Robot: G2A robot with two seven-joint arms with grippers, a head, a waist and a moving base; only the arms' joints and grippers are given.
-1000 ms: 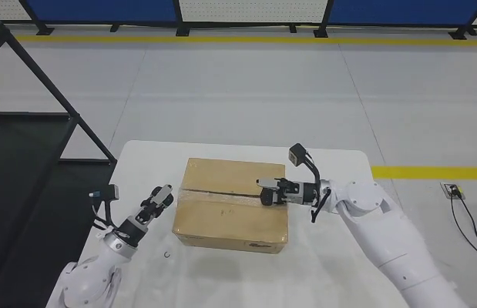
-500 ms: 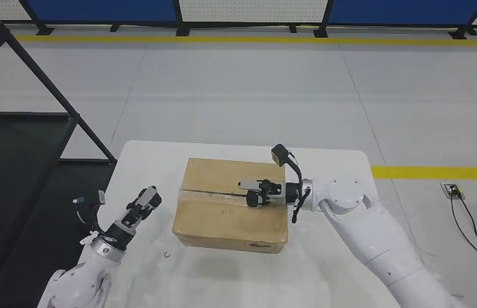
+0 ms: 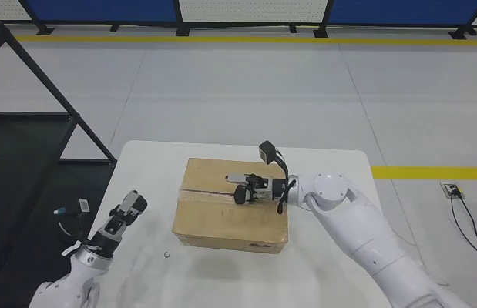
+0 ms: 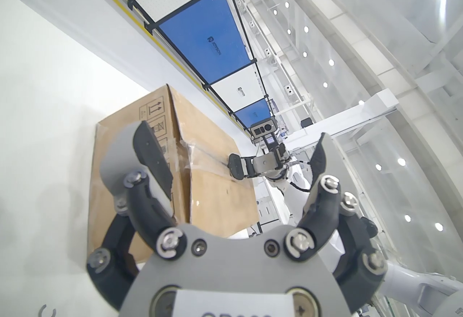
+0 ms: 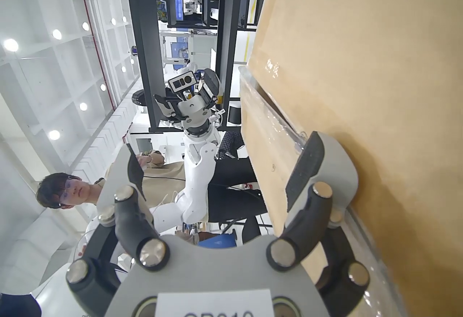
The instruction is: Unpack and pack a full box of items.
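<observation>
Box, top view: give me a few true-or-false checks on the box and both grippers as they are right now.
1. The box is closed, with tape along its top seam. True.
2. The left gripper is clamped on the side of the box. False: it is open and apart from the box, above the table beside it.
3. The right gripper is open above the top of the box, at the seam. True.
4. The box stands on the floor. False: it stands on the white table.
5. The right gripper holds an item taken from the box. False: nothing is between its fingers.
</observation>
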